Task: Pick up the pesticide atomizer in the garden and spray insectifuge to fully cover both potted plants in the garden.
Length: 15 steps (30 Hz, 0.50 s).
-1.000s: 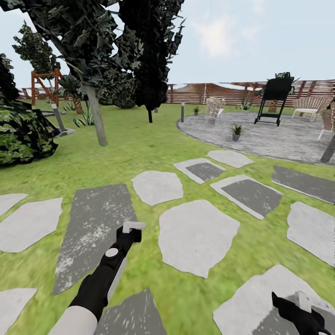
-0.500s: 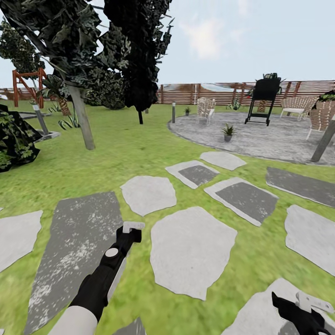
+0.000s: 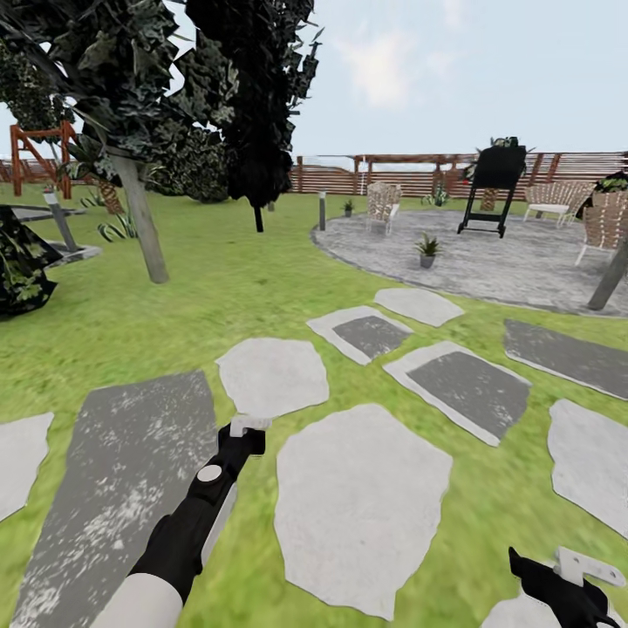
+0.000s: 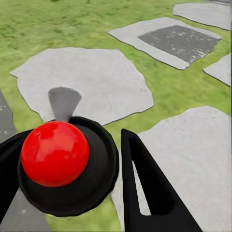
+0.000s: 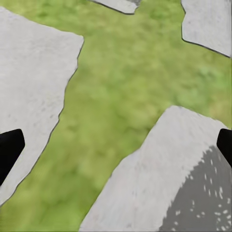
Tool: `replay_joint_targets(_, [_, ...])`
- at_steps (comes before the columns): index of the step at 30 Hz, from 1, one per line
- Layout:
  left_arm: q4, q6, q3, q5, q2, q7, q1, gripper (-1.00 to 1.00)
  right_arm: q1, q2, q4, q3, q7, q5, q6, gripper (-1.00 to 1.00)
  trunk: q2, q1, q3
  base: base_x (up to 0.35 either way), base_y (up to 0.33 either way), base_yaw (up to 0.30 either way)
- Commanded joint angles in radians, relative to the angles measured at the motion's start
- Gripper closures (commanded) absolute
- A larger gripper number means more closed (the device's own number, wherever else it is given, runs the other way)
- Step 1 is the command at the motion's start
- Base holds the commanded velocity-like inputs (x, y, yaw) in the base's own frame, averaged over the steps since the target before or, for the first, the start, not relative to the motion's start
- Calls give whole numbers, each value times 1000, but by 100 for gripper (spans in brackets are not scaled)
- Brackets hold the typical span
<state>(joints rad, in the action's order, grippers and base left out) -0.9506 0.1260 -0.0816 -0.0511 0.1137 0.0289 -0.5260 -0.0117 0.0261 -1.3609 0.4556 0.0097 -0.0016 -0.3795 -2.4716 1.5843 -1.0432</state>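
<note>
Potted plant (image 3: 426,249) stands unlabelled on paving (image 3: 515,262).

Place: a garden outside a home.
Ground: green lawn (image 3: 262,288) with flat grey stepping stones (image 3: 358,506) just ahead of the left pincer (image 3: 249,427).
Far ahead of the pincer: a round grey paved patch (image 3: 515,262) with wicker chairs (image 3: 382,205), a black grill (image 3: 493,187) and a small potted plant (image 3: 427,250).
Edge: a brown wooden fence (image 3: 410,179) behind the paving.
Off to the pincer's left: tall dark trees (image 3: 139,105).
Above: open sky (image 3: 471,70) with a cloud.
</note>
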Motion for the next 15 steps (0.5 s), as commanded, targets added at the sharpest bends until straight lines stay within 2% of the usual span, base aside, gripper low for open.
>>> replay_joint_targets(1, [-2, 6, -1, -6, 0, 3, 0, 100, -1, 0, -1, 0, 1, 0, -5, -100, 0, 0, -1, 338, 0, -186])
replay_joint_targets(15, [-2, 6, -1, -6, 0, 3, 0, 100, 0, 0, -1, 1, 1, 0, -5, -100, 0, 0, -1, 338, 0, -248])
